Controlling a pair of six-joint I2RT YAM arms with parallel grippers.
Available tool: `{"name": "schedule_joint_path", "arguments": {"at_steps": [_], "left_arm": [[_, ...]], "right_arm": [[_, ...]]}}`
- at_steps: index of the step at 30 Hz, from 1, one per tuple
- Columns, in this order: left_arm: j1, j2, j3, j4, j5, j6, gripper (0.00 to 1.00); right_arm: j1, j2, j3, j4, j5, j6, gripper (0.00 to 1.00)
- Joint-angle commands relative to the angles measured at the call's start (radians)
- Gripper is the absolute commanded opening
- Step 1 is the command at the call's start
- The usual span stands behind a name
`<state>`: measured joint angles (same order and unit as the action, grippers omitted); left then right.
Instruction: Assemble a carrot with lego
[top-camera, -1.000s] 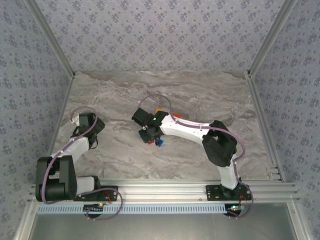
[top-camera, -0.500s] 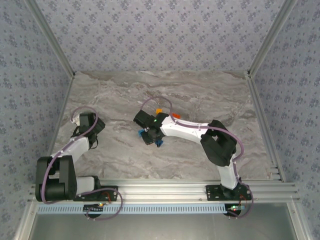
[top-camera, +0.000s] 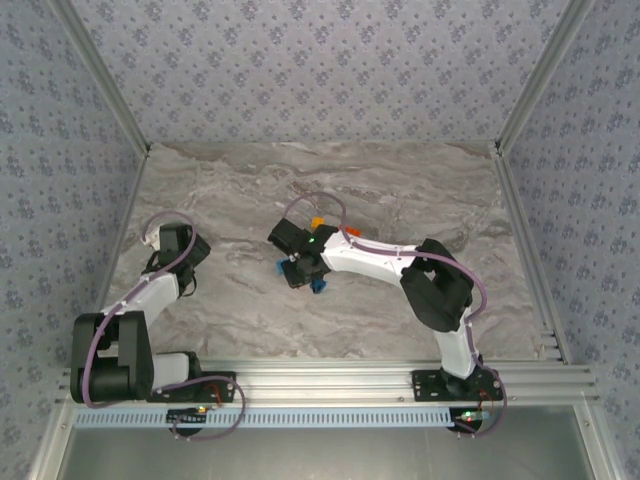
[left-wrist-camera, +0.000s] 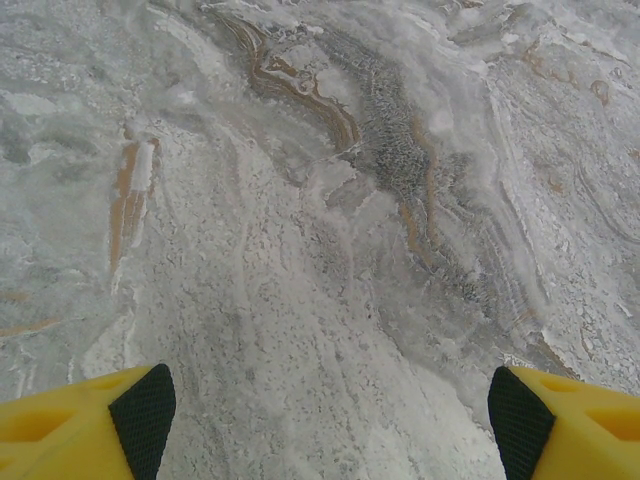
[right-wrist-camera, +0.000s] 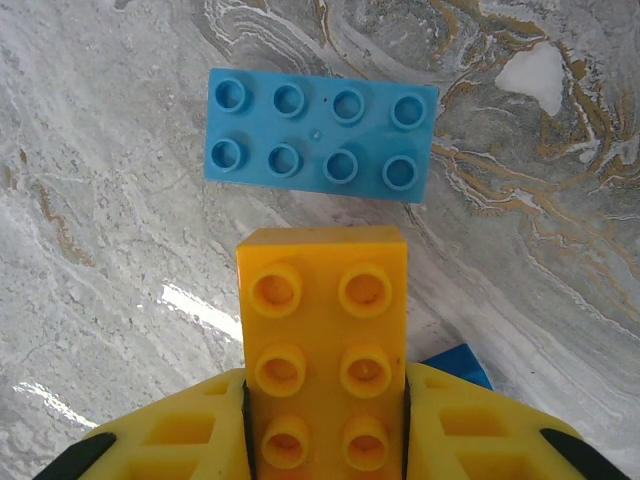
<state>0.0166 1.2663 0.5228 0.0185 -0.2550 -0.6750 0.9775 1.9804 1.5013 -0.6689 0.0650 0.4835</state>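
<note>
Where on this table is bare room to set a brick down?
Bare table: the far strip by the back wall; the patch between the right arm and the right rail; the marble under the left end effector. Crowded: around the right end effector, which grips an orange brick next to a blue brick.

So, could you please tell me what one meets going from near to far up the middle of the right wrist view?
right gripper, jaws shut on the orange brick → orange brick, studs up, reaching forward → blue brick, lying crosswise on the table
</note>
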Motion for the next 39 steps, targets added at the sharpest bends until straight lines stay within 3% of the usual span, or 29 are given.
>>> {"name": "schedule_joint_path", "arguments": {"at_steps": [1, 30, 39], "left_arm": [[-0.008, 0.009, 0.028, -0.019, -0.015, 0.002, 0.84], [-0.008, -0.001, 0.023, -0.02, -0.025, -0.001, 0.84], [-0.007, -0.001, 0.023, -0.022, -0.026, -0.003, 0.84]], "right_arm": [[0.001, 0.055, -0.034, -0.045, -0.019, 0.024, 0.28], [0.0, 0.227, 0.036, -0.163, -0.059, -0.023, 0.27], [-0.004, 0.166, 0.051, -0.159, -0.039, -0.031, 0.26]]}}
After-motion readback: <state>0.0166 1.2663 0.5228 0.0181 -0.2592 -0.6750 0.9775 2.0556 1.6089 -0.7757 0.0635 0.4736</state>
